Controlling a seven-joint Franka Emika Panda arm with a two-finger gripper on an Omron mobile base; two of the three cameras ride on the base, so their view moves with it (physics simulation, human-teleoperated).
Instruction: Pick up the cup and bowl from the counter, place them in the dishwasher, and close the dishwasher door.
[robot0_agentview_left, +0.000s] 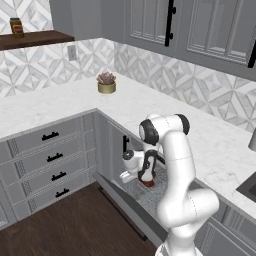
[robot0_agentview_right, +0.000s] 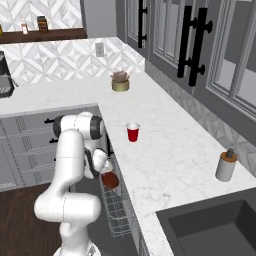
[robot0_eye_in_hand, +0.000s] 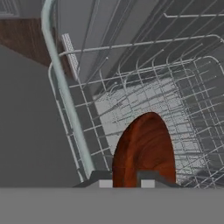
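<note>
The dark reddish-brown bowl (robot0_eye_in_hand: 144, 148) stands on edge between my fingertips, low inside the dishwasher's grey wire rack (robot0_eye_in_hand: 175, 87). My gripper (robot0_eye_in_hand: 126, 183) is shut on the bowl's rim, one finger on each side of its wall. In the base views my gripper (robot0_agentview_left: 146, 177) (robot0_agentview_right: 106, 172) reaches down below the counter (robot0_agentview_right: 165, 150) edge, with the bowl (robot0_agentview_right: 111, 181) (robot0_agentview_left: 148, 183) at its tip over the rack (robot0_agentview_right: 117, 220). The dishwasher door (robot0_agentview_left: 130, 210) hangs open toward the floor. The red cup (robot0_agentview_right: 132, 133) stands upright on the counter, apart from the arm.
A gold plant pot (robot0_agentview_left: 106, 84) (robot0_agentview_right: 120, 81) sits near the counter's back corner. A grey soap dispenser (robot0_agentview_right: 226, 166) stands beside the dark sink (robot0_agentview_right: 215, 225). Grey drawers (robot0_agentview_left: 50, 155) with black handles flank the dishwasher on the left. Wood floor lies in front.
</note>
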